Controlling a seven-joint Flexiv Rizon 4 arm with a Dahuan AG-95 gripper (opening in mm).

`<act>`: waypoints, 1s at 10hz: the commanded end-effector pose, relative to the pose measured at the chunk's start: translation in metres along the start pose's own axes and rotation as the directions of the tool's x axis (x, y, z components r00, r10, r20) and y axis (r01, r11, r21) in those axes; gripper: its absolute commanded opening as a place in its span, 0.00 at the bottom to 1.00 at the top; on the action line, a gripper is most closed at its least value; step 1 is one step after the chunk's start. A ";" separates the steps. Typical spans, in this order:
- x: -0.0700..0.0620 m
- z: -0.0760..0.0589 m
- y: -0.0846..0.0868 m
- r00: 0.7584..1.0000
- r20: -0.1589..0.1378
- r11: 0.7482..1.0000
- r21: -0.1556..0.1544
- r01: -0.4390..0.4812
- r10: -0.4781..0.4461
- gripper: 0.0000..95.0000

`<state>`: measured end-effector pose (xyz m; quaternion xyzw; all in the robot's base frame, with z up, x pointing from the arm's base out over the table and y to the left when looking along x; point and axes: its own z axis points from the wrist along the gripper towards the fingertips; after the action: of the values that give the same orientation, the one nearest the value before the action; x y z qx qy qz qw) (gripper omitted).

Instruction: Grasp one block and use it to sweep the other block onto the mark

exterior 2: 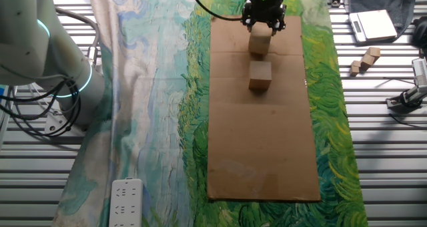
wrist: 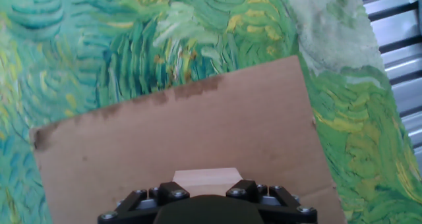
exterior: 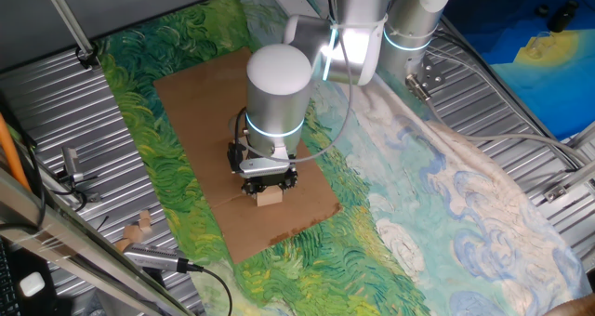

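Observation:
My gripper (exterior: 270, 184) stands upright over the near end of the brown cardboard sheet (exterior: 200, 102). Its jaws sit against both sides of a pale wooden cube (exterior: 270, 197), which is held just above the sheet. The other fixed view shows the gripper (exterior 2: 265, 25) on that cube (exterior 2: 260, 44). A second pale cube (exterior 2: 260, 75) lies a short way from it along the sheet. In the hand view the held cube (wrist: 206, 180) shows between the fingers. The second cube is hidden behind the arm in one fixed view. I cannot make out the black dot mark in any view.
The cardboard (exterior 2: 263, 153) lies on a green painted cloth (exterior 2: 167, 87). Small spare wooden pieces (exterior 2: 365, 59) and a scale (exterior 2: 373, 25) sit on the metal table to one side. A power strip (exterior 2: 127, 201) lies by the cloth's edge.

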<state>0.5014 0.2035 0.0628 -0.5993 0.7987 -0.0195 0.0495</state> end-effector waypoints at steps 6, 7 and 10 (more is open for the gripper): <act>-0.007 0.000 -0.001 1.000 -0.023 1.000 -0.002 0.012 -0.012 1.00; -0.007 0.000 -0.001 1.000 -0.023 1.000 -0.002 0.017 -0.017 1.00; -0.006 -0.002 -0.002 1.000 -0.022 1.000 -0.002 0.014 -0.014 0.80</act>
<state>0.5060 0.2084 0.0677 -0.6024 0.7967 -0.0271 0.0413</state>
